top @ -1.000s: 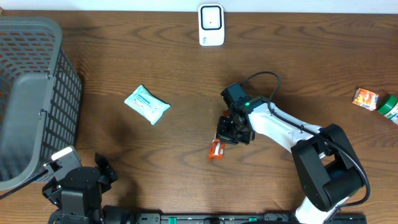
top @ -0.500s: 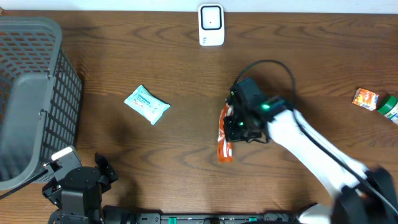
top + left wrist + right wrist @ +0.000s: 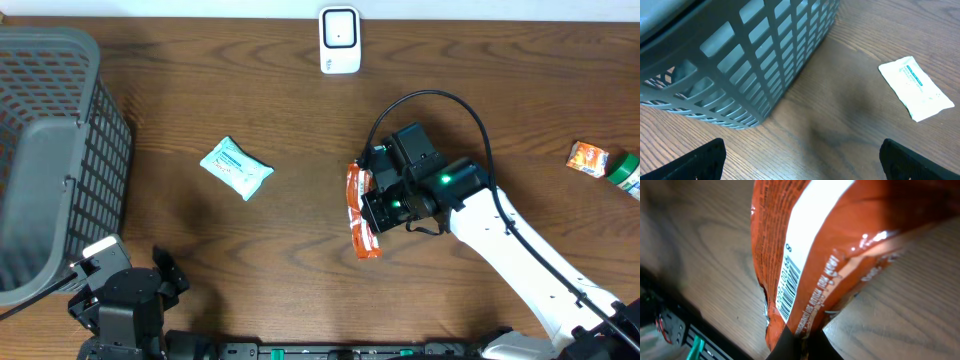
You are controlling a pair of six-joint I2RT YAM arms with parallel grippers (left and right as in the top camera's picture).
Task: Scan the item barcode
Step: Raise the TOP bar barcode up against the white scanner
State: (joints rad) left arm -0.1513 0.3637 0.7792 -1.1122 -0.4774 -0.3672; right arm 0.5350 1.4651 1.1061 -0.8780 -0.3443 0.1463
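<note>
Basket stands at far left. The left gripper sits near it, jaws wide apart. A wipes pack lies further right. Right of centre, the right gripper is clamped on the orange packet, well nearer than the scanner at the far edge.

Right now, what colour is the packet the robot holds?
Orange-red packet, with a white band and a black barcode; clearest in the right wrist view.

One basket, one scanner, one orange packet, one wipes pack, one carton, one green item.
</note>
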